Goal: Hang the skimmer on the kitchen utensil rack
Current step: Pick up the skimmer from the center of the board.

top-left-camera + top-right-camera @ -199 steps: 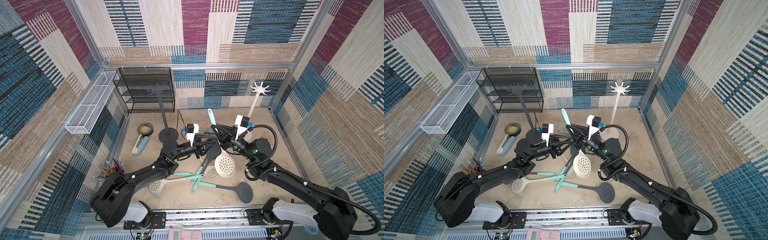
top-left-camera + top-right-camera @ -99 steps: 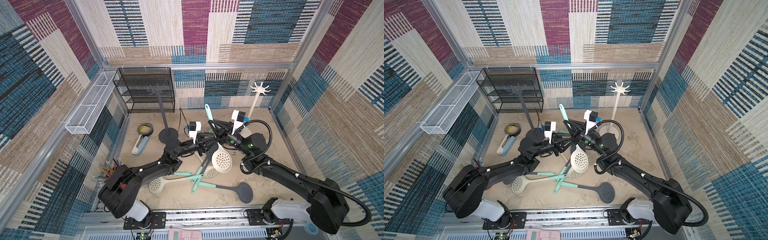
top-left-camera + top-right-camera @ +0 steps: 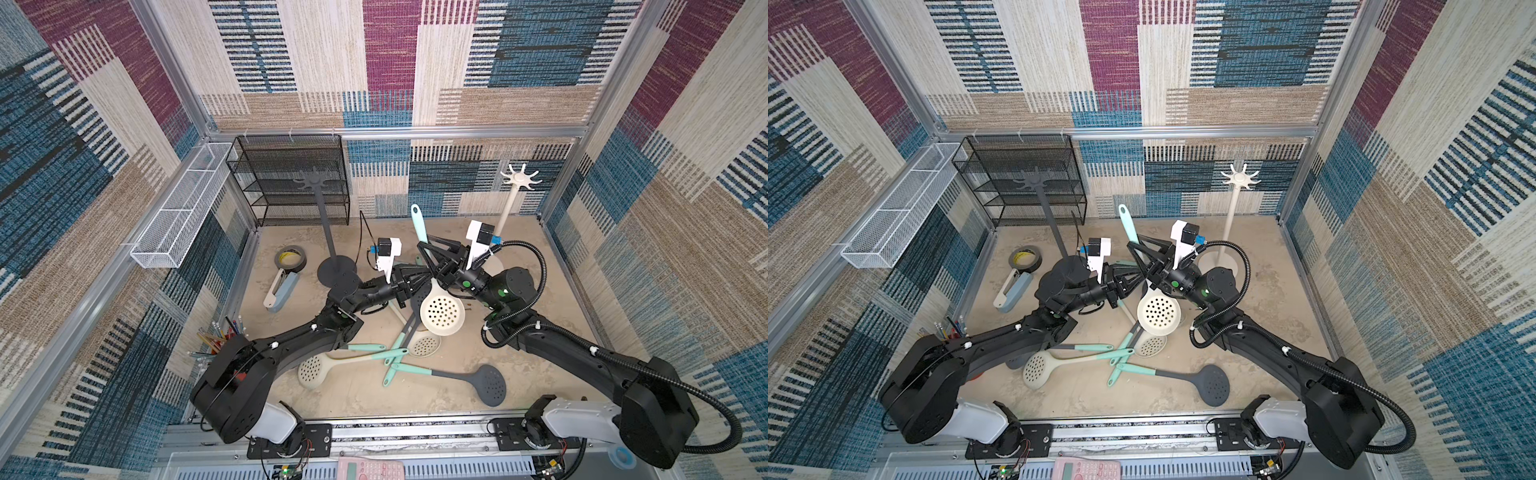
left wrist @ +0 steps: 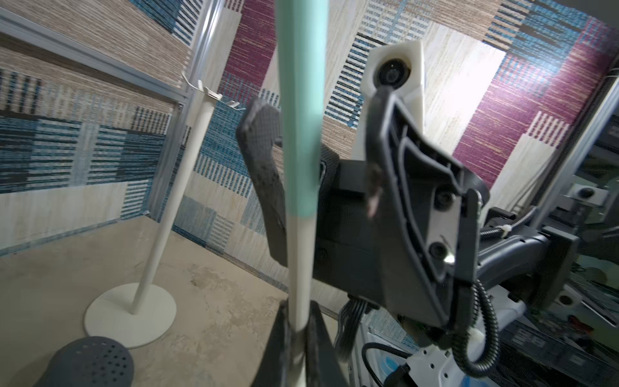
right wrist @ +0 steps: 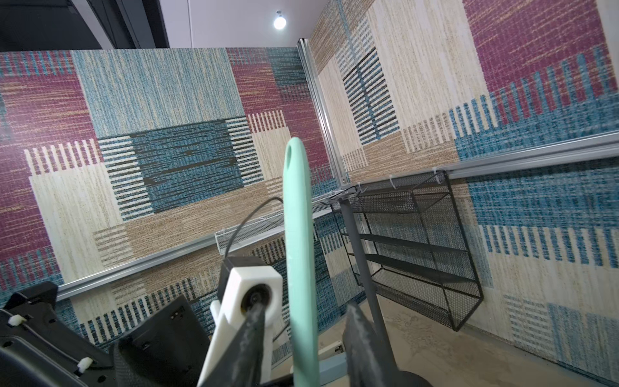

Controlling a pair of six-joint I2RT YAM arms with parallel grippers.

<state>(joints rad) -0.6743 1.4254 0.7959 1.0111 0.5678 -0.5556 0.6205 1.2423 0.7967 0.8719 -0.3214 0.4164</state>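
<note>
Your left pincer (image 4: 298,318) clamps the skimmer (image 3: 441,311) low on its handle; the right pincer (image 5: 304,313) stands released around it. Withdraw crooked and you could snag the handle, twisting it loose.

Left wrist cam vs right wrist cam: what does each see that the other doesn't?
Only left wrist: the white rack with its base, a grey skimmer head, and the left gripper shut on the cream shaft of the skimmer. Only right wrist: the handle's hanging hole, the dark grey rack, the black mesh shelf. Both: the mint handle between the open jaws of the right gripper.
</note>
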